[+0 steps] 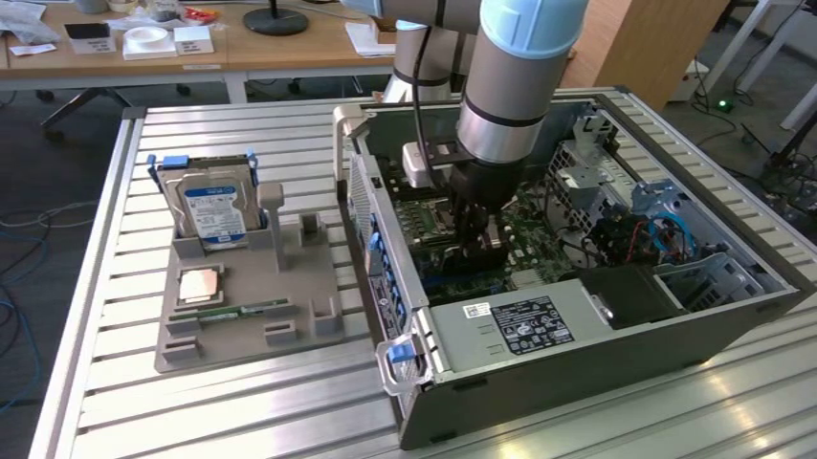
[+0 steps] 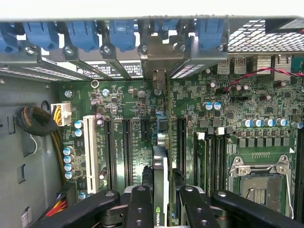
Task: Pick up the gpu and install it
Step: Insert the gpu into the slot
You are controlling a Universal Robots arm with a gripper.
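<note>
Inside the computer case (image 1: 715, 316), the tool (image 2: 160, 202) gripped the gpu (image 2: 160, 180) edge-on, extending toward twelve o'clock above the motherboard (image 2: 118, 109).

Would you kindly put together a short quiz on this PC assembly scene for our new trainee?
1. What do the jaws hold? A) a hard drive B) a gpu C) a RAM stick
2. True or false: the hard drive stands upright in the tray.
3. Fill in: the gripper is down inside the computer ___.

Key: 1 B, the gpu, held edge-on above the board. 2 True. 3 case.
</note>
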